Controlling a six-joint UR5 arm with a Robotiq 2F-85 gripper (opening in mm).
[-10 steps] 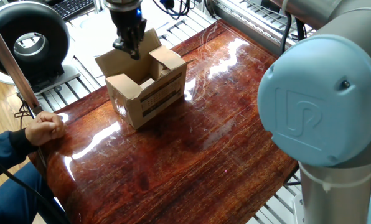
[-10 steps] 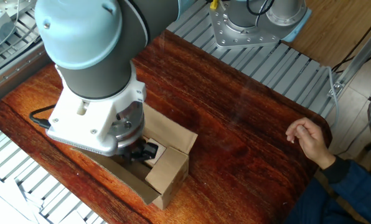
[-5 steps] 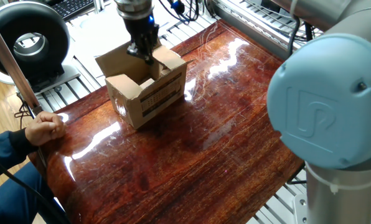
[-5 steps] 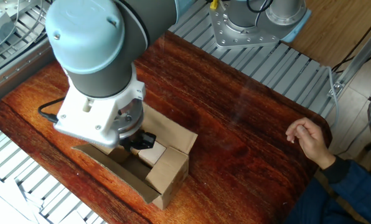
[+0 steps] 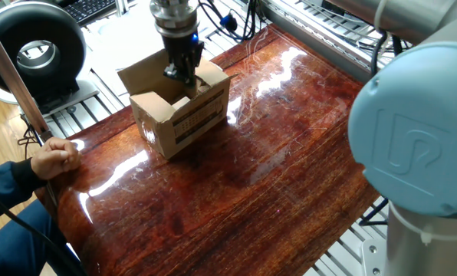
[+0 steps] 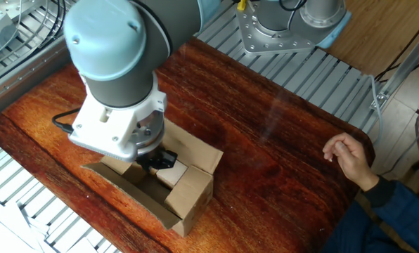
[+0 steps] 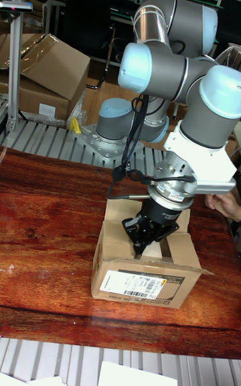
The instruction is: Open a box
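The small brown corrugated cardboard box [image 5: 181, 109] sits on the glossy reddish wooden counter [image 5: 274, 153]. The black two-finger gripper [image 5: 179, 72] reaches just inside its open top, probably to push a flap outward. Its jaws are closed and holding nothing.

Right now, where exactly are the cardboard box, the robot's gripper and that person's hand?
box [image 5: 190, 123]: one fixed view, on its printed long side.
gripper [image 5: 179, 74]: one fixed view, at the fingertips in the box opening.
person's hand [image 6: 348, 158]: the other fixed view, on the back of the hand.
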